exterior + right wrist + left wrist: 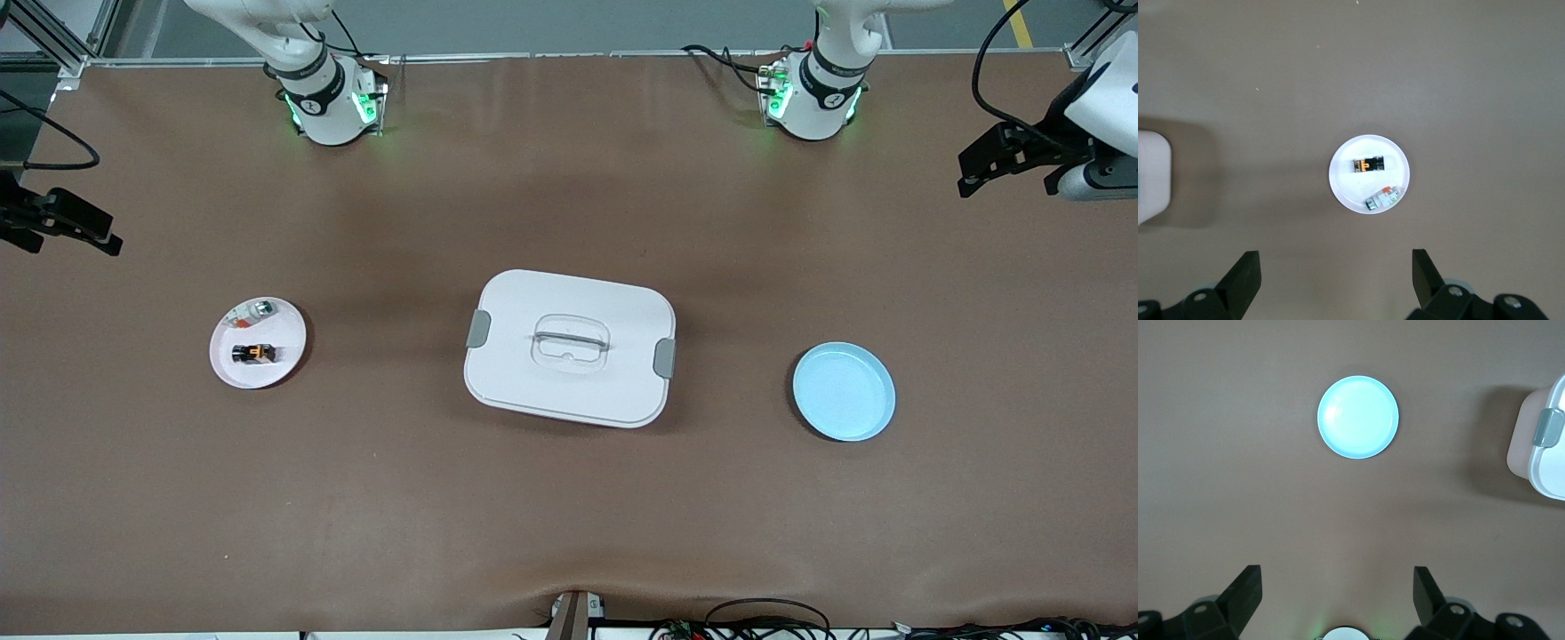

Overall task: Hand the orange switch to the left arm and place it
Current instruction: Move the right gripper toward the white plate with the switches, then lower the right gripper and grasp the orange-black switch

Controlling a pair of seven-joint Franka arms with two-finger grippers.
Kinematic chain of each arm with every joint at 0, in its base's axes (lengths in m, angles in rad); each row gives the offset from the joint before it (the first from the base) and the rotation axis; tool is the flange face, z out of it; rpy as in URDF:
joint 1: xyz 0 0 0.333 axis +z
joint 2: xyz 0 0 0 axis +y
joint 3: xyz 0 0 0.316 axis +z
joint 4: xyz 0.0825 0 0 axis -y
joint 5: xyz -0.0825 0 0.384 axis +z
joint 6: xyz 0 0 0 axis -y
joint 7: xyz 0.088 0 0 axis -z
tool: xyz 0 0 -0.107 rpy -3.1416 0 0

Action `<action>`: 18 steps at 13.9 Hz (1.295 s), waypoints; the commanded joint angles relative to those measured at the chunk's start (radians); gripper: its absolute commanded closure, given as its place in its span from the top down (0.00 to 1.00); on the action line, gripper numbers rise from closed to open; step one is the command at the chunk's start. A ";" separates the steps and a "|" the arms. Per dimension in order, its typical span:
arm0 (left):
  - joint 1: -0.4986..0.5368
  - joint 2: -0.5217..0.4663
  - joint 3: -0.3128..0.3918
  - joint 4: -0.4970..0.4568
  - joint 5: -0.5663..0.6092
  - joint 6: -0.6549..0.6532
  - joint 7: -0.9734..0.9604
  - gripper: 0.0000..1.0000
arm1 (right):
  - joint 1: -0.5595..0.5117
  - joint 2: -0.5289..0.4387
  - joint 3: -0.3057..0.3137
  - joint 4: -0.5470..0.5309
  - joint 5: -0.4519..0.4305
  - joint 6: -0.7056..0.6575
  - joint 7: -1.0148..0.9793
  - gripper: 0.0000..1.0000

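The orange switch [254, 353] [1369, 164], black with an orange middle, lies on a small white plate [236, 373] [1346, 188] toward the right arm's end of the table. The white box [569, 347] with grey clips stands mid-table; one end of it shows in the left wrist view [1541, 447] and one in the right wrist view [1151, 177]. My right gripper [105, 233] [1335, 260] hangs open and empty over bare table past the white plate. My left gripper [969, 175] [1337, 577] hangs open and empty over bare table at the left arm's end.
A small silver-green item with a red bit [260, 309] [1381, 199] shares the white plate, farther from the front camera than the switch. An empty light blue plate [844, 391] [1358, 417] sits toward the left arm's end. Brown table surface surrounds the box.
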 commanded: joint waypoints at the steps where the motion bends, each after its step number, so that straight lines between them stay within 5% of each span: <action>1: 0.008 0.007 -0.005 0.023 -0.005 -0.021 -0.010 1.00 | -0.008 -0.007 0.009 -0.065 -0.020 0.037 0.005 1.00; 11: -0.002 0.016 -0.006 0.015 -0.002 -0.020 -0.009 1.00 | -0.012 -0.007 0.008 -0.534 -0.020 0.559 0.003 1.00; 18: -0.002 0.033 -0.006 0.017 -0.001 -0.012 -0.009 1.00 | -0.047 0.195 0.006 -0.536 -0.072 0.687 0.005 1.00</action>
